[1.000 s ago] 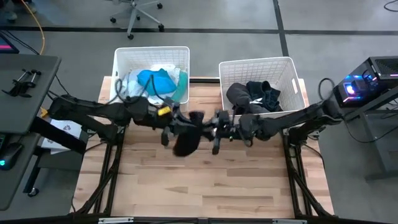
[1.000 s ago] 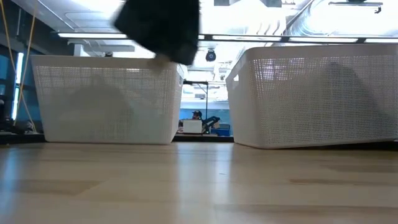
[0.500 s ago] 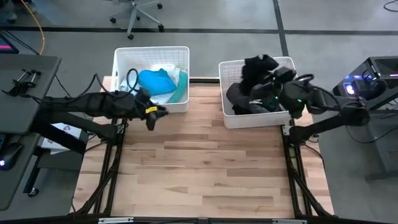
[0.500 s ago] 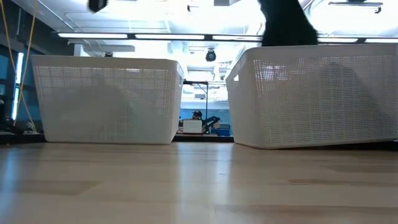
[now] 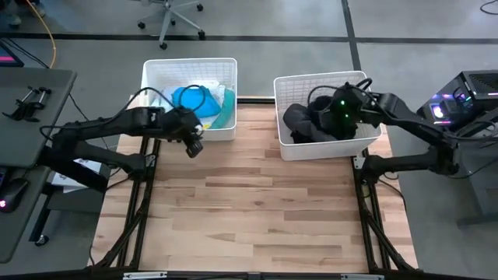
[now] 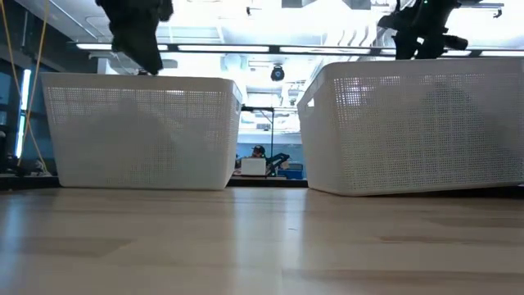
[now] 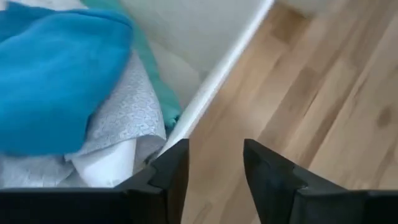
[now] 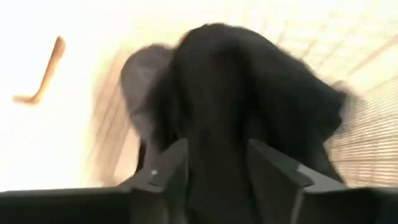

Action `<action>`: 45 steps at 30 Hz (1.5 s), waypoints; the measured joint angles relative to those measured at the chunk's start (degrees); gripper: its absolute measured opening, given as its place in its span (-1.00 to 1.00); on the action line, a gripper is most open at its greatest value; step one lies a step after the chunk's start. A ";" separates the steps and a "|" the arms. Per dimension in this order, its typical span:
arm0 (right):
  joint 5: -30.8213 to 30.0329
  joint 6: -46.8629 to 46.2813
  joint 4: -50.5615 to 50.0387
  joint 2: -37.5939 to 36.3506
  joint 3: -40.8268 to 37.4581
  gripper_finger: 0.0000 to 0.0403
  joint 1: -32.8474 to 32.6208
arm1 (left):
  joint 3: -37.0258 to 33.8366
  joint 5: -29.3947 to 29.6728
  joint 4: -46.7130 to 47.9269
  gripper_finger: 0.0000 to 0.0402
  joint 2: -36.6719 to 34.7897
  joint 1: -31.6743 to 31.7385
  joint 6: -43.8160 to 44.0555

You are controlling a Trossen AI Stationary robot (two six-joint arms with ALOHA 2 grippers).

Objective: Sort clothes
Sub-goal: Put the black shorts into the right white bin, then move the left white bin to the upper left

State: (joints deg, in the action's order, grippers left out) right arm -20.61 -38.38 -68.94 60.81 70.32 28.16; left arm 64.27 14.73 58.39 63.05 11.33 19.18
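Two baskets stand side by side at the far edge of the table (image 5: 257,210), with a gap between them. The left basket (image 5: 189,68) holds a pile of clothes (image 5: 194,99); the right basket (image 5: 320,81) holds another heap of garments (image 5: 299,120). The left gripper (image 5: 194,145) hangs above the table just in front of the left basket's near wall, its fingers parted. The right gripper (image 5: 340,115) sits over the right basket, directly above the heap inside, fingers likewise parted. The boards nearer the front lie in front of both baskets.
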 joint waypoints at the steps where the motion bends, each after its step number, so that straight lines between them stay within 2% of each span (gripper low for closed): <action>1: 2.47 1.49 -0.08 -0.01 0.02 -0.20 1.01 | 0.00 -0.62 0.00 -0.26 1.02 0.55 -1.98; 5: 7.83 -0.35 -1.29 -1.43 2.39 -0.03 1.82 | 0.02 -1.44 0.17 -0.07 5.25 2.26 -7.49; 11: 3.73 -5.35 11.18 -7.16 3.58 0.00 -10.21 | -0.07 4.24 0.71 0.13 10.60 3.24 -10.55; 13: 1.67 -6.23 15.09 -8.19 3.58 0.00 -14.52 | -0.15 3.50 0.72 0.13 11.22 2.92 -9.84; 15: 0.04 -6.61 17.49 -8.41 3.58 0.00 -18.34 | 0.22 0.11 1.27 0.10 11.10 1.87 -9.76; 17: -1.22 -6.69 18.59 -8.12 3.57 0.00 -21.66 | 2.14 -4.50 3.63 0.04 11.23 0.24 -9.37; 19: -2.50 -7.43 19.34 -7.47 3.12 0.00 -24.53 | 5.11 -6.21 5.91 -0.02 11.06 -1.76 -9.78; 21: -4.53 -8.40 19.09 -6.49 2.72 0.00 -26.93 | 7.87 -5.12 6.70 -0.07 10.35 -3.49 -12.37; 24: -7.47 -9.38 19.13 -4.52 2.69 0.00 -29.58 | 9.81 1.92 5.64 -0.12 8.94 -4.65 -16.97; 27: -8.82 -9.33 20.14 -2.07 2.67 0.00 -31.25 | 9.67 7.89 3.12 -0.12 7.95 -1.89 -20.40; 30: -8.89 -9.39 21.15 0.05 2.67 0.00 -32.13 | 9.60 8.17 2.89 -0.07 8.82 3.16 -23.02; 33: -8.88 -9.57 22.05 1.93 2.67 0.00 -33.02 | 9.51 4.98 2.88 -0.03 10.96 8.14 -24.51; 36: -8.25 -9.65 24.13 3.22 2.67 0.00 -34.19 | 9.51 -0.71 2.86 -0.02 13.72 11.57 -27.10; 40: -7.99 -9.62 27.87 4.02 2.64 0.00 -36.69 | 9.51 -5.70 4.46 -0.16 17.96 12.65 -28.01; 42: -8.04 -9.34 30.57 4.00 2.62 0.00 -38.57 | 9.60 -6.39 5.72 -0.33 19.66 12.00 -28.08; 45: -8.07 -8.00 34.87 3.94 2.62 0.00 -42.08 | 9.70 -6.36 8.29 -0.69 20.99 9.98 -27.21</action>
State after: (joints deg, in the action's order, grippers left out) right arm -28.68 -46.39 -34.07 64.75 72.95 -13.92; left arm 73.97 8.37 66.68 84.04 21.30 -8.03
